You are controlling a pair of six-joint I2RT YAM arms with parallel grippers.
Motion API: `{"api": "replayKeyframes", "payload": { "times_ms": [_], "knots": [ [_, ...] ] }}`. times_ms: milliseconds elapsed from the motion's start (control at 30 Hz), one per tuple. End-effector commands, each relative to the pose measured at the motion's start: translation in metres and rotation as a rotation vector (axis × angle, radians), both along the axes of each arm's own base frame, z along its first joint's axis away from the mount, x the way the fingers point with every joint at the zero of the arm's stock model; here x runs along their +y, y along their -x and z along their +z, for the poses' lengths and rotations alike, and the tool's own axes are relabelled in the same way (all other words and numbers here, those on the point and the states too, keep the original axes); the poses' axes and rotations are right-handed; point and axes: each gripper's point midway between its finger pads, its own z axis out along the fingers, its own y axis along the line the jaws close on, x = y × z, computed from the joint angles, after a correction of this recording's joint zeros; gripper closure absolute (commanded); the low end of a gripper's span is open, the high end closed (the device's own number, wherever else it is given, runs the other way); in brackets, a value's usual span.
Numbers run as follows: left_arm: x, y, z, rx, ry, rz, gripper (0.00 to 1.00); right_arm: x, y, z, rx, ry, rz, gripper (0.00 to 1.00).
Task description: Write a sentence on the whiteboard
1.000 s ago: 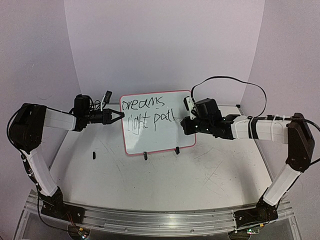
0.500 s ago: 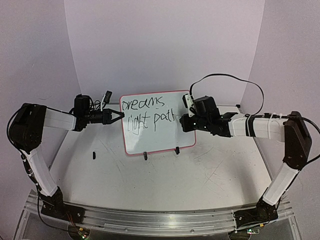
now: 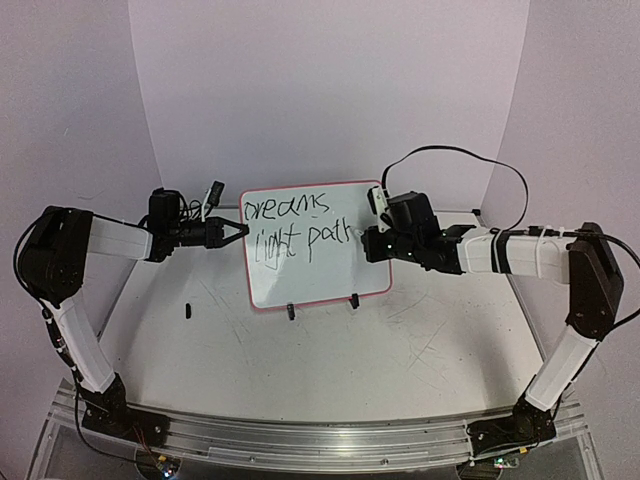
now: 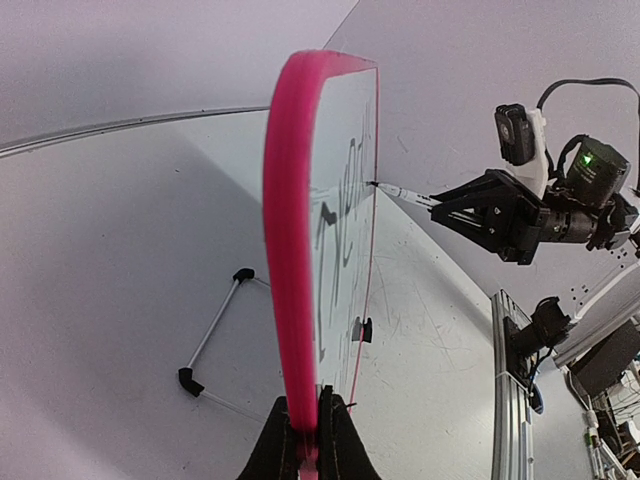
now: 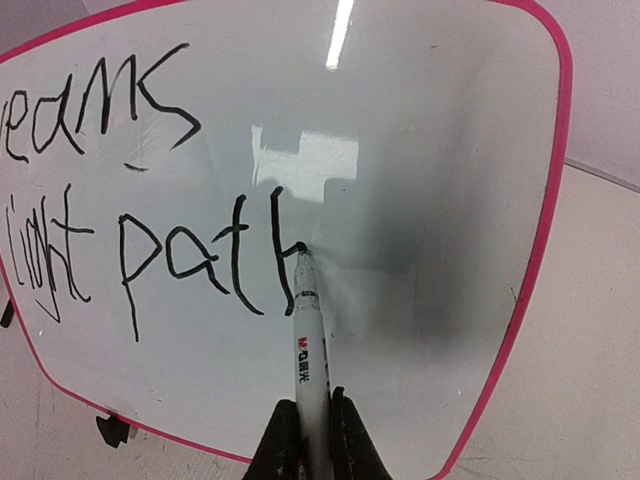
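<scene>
Top external view gives you the whiteboard [image 3: 315,245] standing toward the far edge of the table [image 3: 330,380], about midway between its left and right sides. It is propped up on two black clip feet [image 3: 291,311] along its lower edge. Your left gripper [image 3: 238,231] reaches in level from the left and meets the board's left edge. On the left wrist view its jaws are closed tight on the pink frame [image 4: 290,250], one finger on each face, with nothing else in them.

Your right gripper [image 3: 370,244] comes in from the right, in front of the board's right half. Its jaws are pinched shut around a white marker [image 5: 305,340], held by the barrel with the tip pointing at the board. On the right wrist view that tip touches the white surface at the arch of the last letter.

You can read the sentence [image 3: 298,226] as two black handwritten lines, "dreams" above and "light path" below. The writing fills the board's upper left and middle, and the lower part and right side of the board are bare.

Behind the board, the left wrist view shows a thin wire strut [image 4: 215,335] with black tips resting on the table. A small dark object [image 3: 187,309] lies on the table left of the board, and you cannot tell what it is.
</scene>
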Motion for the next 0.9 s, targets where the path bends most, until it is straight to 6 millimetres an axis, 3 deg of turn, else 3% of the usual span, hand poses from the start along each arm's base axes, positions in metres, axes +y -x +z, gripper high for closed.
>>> {"api": "replayKeyframes", "payload": {
  "times_ms": [0, 500, 767, 867],
  "knots": [
    [-0.001, -0.014, 0.004, -0.078, -0.043, 0.048, 1.00, -0.018, -0.006, 0.009, -0.027, -0.010, -0.073, 1.00],
    [-0.001, -0.013, 0.004, -0.078, -0.043, 0.047, 1.00, -0.017, 0.018, -0.015, 0.074, -0.024, -0.015, 1.00],
    [-0.001, -0.014, 0.002, -0.075, -0.045, 0.049, 1.00, -0.021, 0.013, 0.021, -0.004, -0.067, -0.037, 1.00],
    [-0.001, -0.014, 0.003, -0.076, -0.044, 0.047, 1.00, -0.024, 0.006, 0.024, -0.015, -0.067, -0.058, 1.00]
  ]
}}
